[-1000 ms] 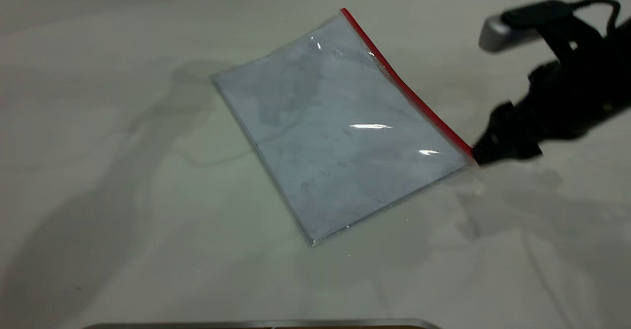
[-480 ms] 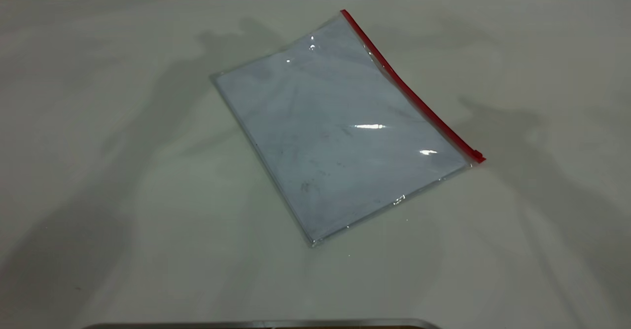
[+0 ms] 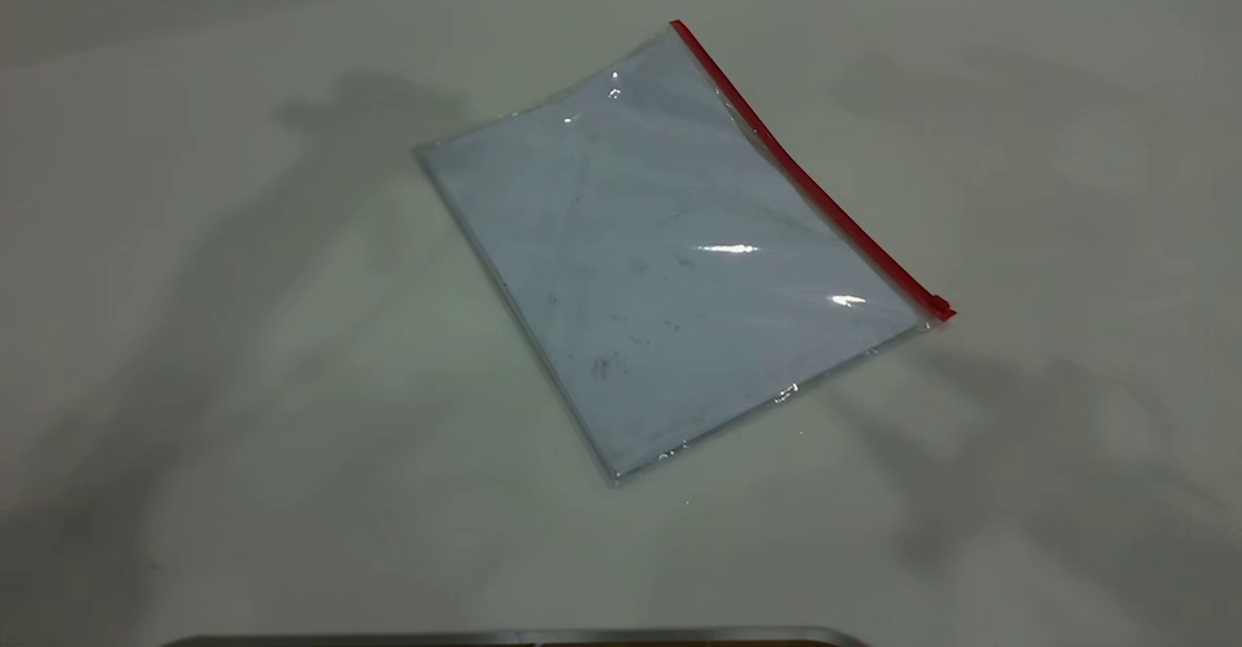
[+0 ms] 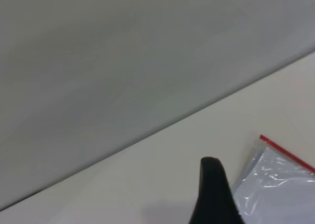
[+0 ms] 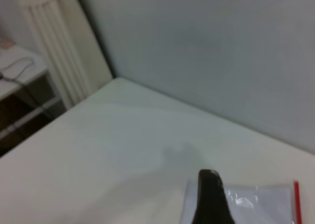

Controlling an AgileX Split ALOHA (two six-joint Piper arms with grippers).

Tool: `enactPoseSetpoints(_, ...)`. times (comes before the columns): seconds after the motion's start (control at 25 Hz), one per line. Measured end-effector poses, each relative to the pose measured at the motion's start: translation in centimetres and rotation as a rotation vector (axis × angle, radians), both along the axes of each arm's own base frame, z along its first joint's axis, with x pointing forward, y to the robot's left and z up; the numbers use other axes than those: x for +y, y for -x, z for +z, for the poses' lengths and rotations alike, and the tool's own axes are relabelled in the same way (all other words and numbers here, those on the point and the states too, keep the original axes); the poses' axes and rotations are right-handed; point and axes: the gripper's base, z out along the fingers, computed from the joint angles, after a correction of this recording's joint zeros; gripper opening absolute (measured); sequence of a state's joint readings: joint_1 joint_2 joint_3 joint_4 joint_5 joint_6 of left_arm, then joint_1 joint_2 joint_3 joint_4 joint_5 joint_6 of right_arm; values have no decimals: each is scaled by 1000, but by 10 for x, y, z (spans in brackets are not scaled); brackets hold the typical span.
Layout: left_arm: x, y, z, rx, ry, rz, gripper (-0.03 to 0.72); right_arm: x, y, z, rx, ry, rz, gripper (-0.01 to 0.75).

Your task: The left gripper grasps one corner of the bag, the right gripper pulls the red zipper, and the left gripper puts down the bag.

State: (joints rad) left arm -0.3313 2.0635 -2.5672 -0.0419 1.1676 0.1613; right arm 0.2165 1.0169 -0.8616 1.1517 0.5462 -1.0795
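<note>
One bag (image 3: 670, 259) lies flat on the white table (image 3: 243, 385), and it is the only container here: a clear pouch with a smudged white paper sheet (image 3: 640, 269) inside it, filling nearly the whole pouch. Glare spots sit on the plastic near the zipper side. The red zipper (image 3: 805, 181) runs along the bag's edge, from the far corner down to the right corner, where the small red slider tab (image 3: 939, 306) sits at the very end. Neither of my grippers shows beside the bag from outside. From my left wrist I see only one dark fingertip of my left gripper (image 4: 212, 194), above the table beside the bag's red-edged corner, touching nothing; how far it is spread I cannot tell. My right gripper (image 5: 210, 199) likewise shows a single dark tip above the bag, clear of it, its spread unknown.
</note>
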Motion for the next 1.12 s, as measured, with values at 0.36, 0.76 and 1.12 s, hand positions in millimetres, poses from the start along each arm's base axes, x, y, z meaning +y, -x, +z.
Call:
enactPoseSetpoints(0.36, 32, 93, 10, 164, 29, 85, 569, -32, 125, 27, -8, 116, -17, 561)
enactPoseSetpoints(0.76, 69, 199, -49, 368, -16, 139, 567, -55, 188, 8, 54, 220, -82, 561)
enactPoseSetpoints(1.12, 94, 269, -110, 481, -69, 151, 567, -55, 186, -62, 236, 291, -59, 561)
